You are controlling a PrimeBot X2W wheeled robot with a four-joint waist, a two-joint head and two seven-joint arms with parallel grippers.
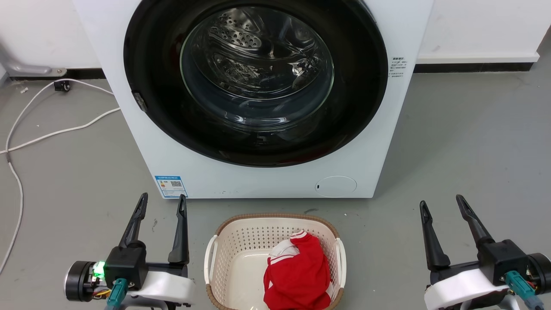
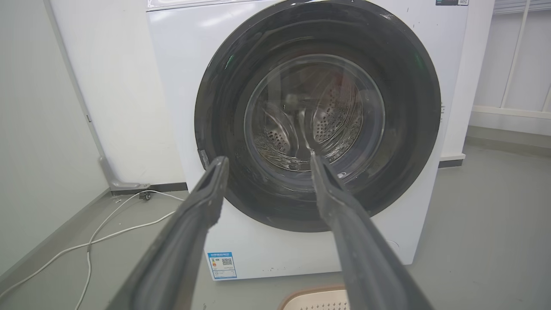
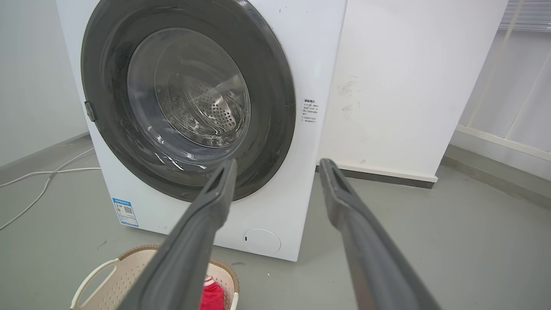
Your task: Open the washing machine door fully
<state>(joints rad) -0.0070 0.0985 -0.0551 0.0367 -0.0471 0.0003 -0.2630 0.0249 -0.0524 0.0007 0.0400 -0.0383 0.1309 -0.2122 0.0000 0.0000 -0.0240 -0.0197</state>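
Right now the door [image 1: 256,82] sits shut, flush in the front of the washing machine [image 1: 258,183]. Your left gripper [image 1: 162,196] hangs off the machine's lower left corner and your right gripper [image 1: 442,199] past its lower right corner — both clear of it, fingers spread apart, holding nothing. A basket [image 1: 275,216] with a red garment [image 1: 297,271] sits on the floor [image 1: 452,142] just before the machine.

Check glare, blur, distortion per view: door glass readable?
Head view: sharp, evenly lit; reflections streak the washing machine door glass, drum readable. Left wrist view: softer, wide-angle skew, left fingers blurred. Right wrist view: right fingers likewise soft, small glare streaks low on the glass.
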